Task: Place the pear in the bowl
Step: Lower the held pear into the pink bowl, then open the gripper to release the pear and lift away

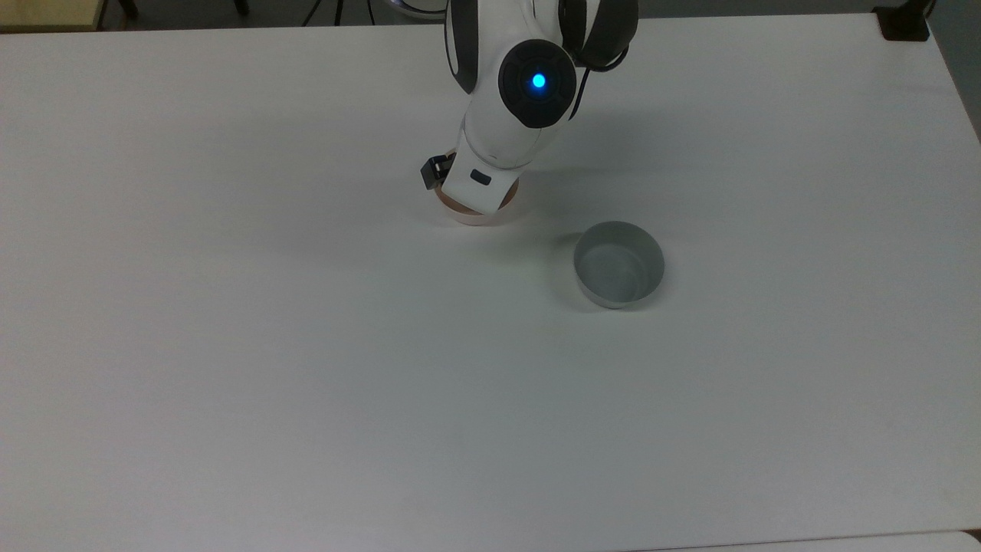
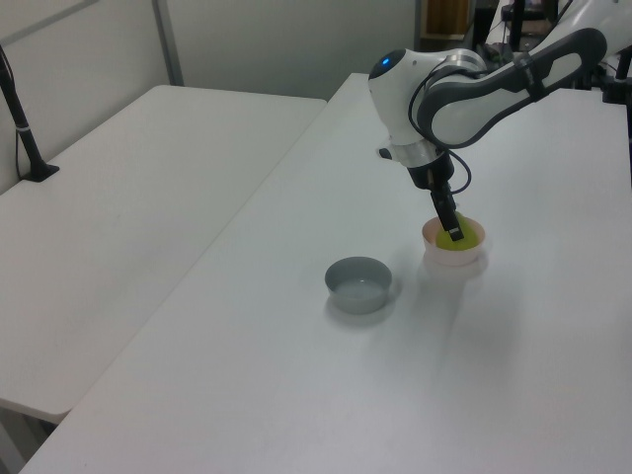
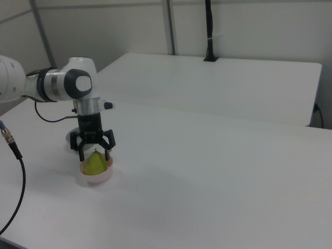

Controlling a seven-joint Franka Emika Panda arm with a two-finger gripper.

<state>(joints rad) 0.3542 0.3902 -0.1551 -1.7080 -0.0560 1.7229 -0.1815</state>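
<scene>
The small yellow-green pear [image 3: 96,163] sits upright inside the pale pink round plastic bowl [image 3: 96,176], at ten o'clock from the grey bowl [image 1: 618,264] on the white tabletop [image 1: 306,345], so placement looks done; the gripper [image 3: 94,150] straddles it, fingers spread apart, with only withdrawal left.

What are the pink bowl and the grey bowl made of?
The pink bowl looks like matte plastic: pale, even colour, thin straight sides, no shine. The grey bowl looks like the same kind of plastic, smooth and dull, though painted metal can't be ruled out.
</scene>
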